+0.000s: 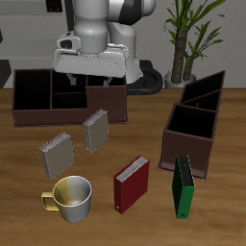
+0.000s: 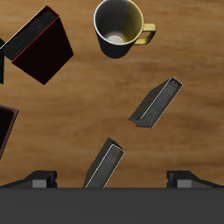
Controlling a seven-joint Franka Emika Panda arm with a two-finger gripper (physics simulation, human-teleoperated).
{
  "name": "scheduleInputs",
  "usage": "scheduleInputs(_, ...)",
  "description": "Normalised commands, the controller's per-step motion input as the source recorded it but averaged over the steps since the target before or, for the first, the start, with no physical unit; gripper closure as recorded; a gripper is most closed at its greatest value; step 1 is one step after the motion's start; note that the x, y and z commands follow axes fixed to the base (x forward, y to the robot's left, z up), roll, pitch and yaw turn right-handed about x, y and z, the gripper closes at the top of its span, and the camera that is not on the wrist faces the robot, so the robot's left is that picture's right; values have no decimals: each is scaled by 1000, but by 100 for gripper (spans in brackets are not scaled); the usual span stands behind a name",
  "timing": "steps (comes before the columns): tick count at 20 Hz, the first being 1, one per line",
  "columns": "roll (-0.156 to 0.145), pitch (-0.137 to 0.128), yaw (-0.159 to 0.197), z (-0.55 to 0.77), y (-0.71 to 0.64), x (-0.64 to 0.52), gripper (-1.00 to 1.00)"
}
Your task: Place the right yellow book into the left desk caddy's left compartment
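The right yellow book (image 1: 56, 154) lies slightly tilted on the table, pale grey-tan, close to the wide caddy; it also shows in the wrist view (image 2: 156, 102). The right desk caddy (image 1: 195, 123) is the narrow, deep dark-brown organiser with slanted back sections and a square front bin. My gripper (image 1: 86, 81) hangs open and empty over the wide low caddy, well behind and above the book. In the wrist view its fingertips (image 2: 39, 180) stand far apart, gripper (image 2: 112, 182).
A near-identical darker book (image 1: 95, 130) lies beside the yellow one, also in the wrist view (image 2: 103, 164). A yellow mug (image 1: 67, 197), a red book (image 1: 132, 184) and an upright green book (image 1: 183, 187) sit nearer the front edge. The wide brown caddy (image 1: 29, 113) stands farther back.
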Motion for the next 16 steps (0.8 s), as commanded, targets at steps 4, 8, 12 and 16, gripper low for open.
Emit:
scheduleInputs(4,-41,-7,-18,-197,-245,-14,-100)
scheduleInputs(8,-34,-1,-26,-154,-259,-2,-100)
scheduleInputs(12,-70,-3,-37,-159,-358,124,-100)
scheduleInputs(16,-41,-1,-39,-83,-207,157,-100)
